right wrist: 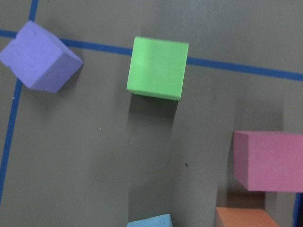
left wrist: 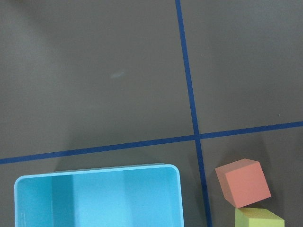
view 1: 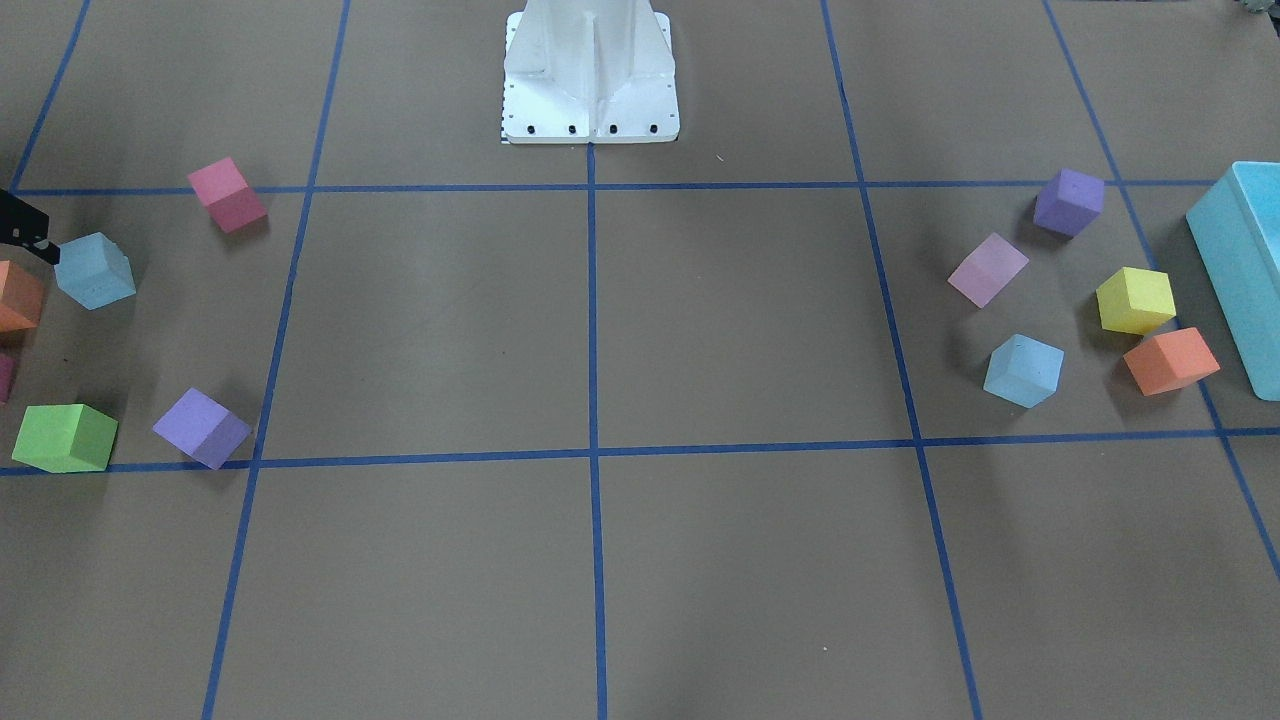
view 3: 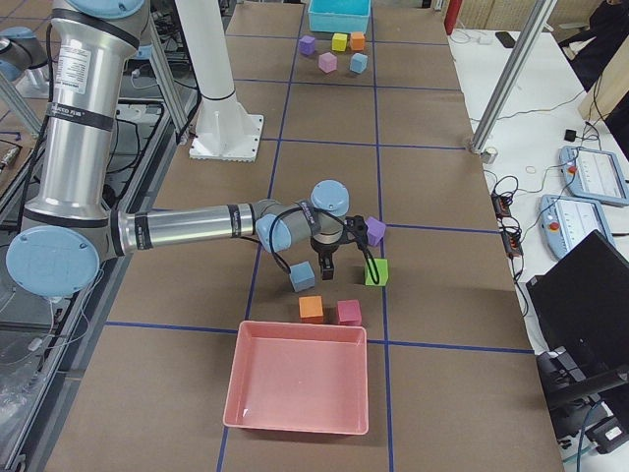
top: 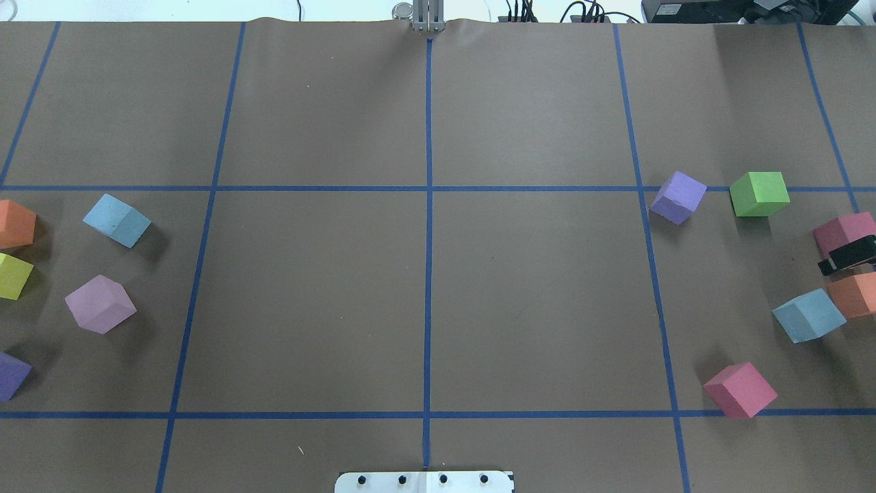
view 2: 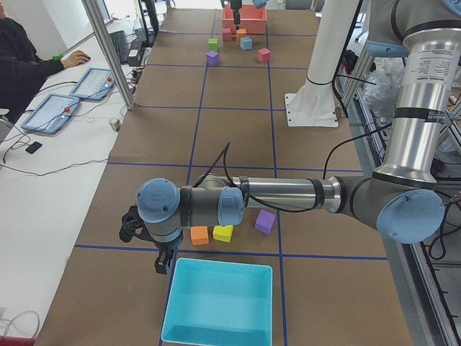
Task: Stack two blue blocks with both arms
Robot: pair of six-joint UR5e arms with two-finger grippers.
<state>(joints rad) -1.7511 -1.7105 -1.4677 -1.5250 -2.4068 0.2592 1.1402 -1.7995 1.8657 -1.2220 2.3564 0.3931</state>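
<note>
One blue block (top: 118,220) lies on the robot's left side, also in the front view (view 1: 1023,370). The other blue block (top: 809,315) lies on the right side, next to an orange cube (top: 855,294); its top shows in the right wrist view (right wrist: 149,221). My right gripper (top: 848,255) hangs just beyond this block, above the orange and pink cubes, with only a black fragment in view; I cannot tell its state. My left gripper (view 2: 162,259) hovers at the turquoise bin's (view 2: 220,299) far corner; I cannot tell its state.
Purple (top: 677,196), green (top: 758,194) and two pink cubes (top: 740,389) lie on the right side. Pale pink (top: 100,303), yellow (top: 14,275), orange (top: 15,224) and purple cubes are on the left. A pink tray (view 3: 298,388) sits at the right end. The white pedestal (view 1: 590,75) stands by the robot.
</note>
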